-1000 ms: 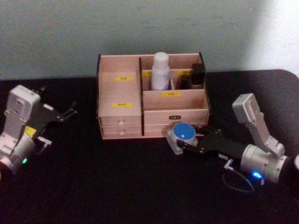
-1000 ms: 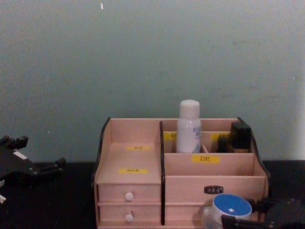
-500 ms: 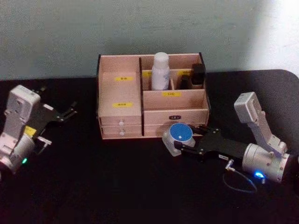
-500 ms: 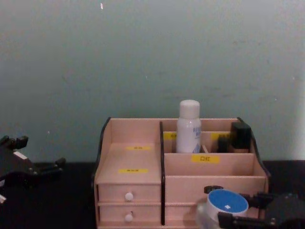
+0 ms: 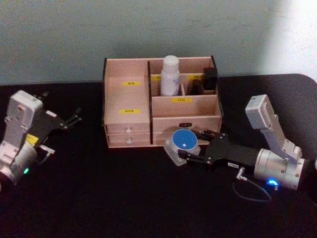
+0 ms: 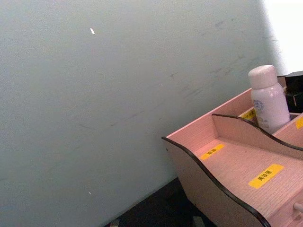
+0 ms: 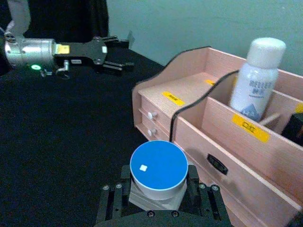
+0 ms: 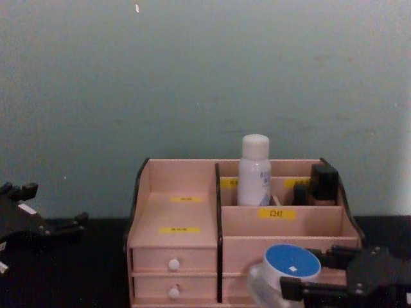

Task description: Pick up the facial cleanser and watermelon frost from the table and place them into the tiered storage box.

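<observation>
The watermelon frost jar sits upright between the fingers of the right gripper, its round blue lid facing up and its short axis standing vertical. The gripper's black fingers press against the white side of the lid on both sides, above the clear body. In the chest view the jar is just in front of the lower right part of the storage box, level with the drawer fronts; whether it rests on the table or hangs just above it cannot be told. The right arm reaches in from the right, lying low over the black table.

The facial cleanser bottle already stands in the box, upright in a rear compartment right of the middle divider, its rounded white cap up and its long axis vertical. Its printed front faces the robot. A dark bottle stands in the back right compartment, apart from the white one.

The box stands at the far middle of the table against the wall, its stepped left section bearing yellow labels and two small drawers with white knobs.

The left gripper hovers well to the left of the box, its fingers fully open and holding nothing.
</observation>
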